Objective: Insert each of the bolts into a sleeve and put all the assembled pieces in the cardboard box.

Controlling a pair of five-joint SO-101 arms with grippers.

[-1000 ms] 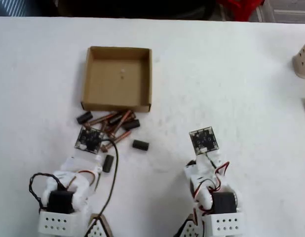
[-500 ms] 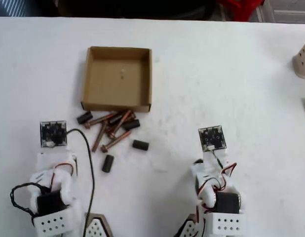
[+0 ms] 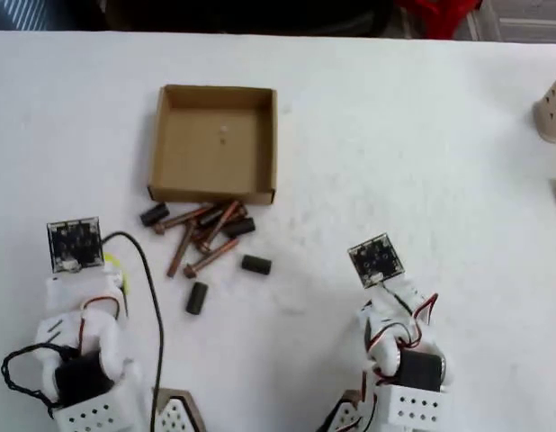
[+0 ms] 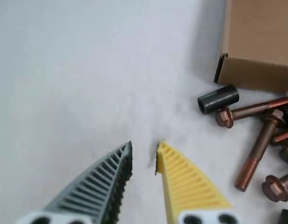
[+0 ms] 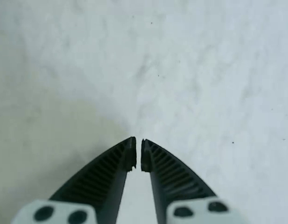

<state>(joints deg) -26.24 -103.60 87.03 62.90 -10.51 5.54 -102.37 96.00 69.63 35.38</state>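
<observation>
Chief: Location of parts?
Inspector: Copper-coloured metal bolts (image 3: 213,256) and black cylindrical sleeves (image 3: 255,265) lie loose on the white tabletop (image 3: 422,162), just beside the open brown cardboard box (image 3: 210,192).
Chief: Tools?
Inspector: Left tool (image 4: 144,156) slightly parted, right tool (image 5: 138,156) clenched; both grasp nothing.

My left pincer (image 4: 144,156) is ribbed plastic, grey on one side and yellow on the other; my right pincer (image 5: 138,154) is ribbed black plastic. The bolts (image 4: 257,149) look like coppery metal with a dull sheen, the sleeve (image 4: 218,99) smooth dark metal, the cardboard box (image 4: 260,42) matt brown, the worktop (image 5: 181,70) matt white.
</observation>
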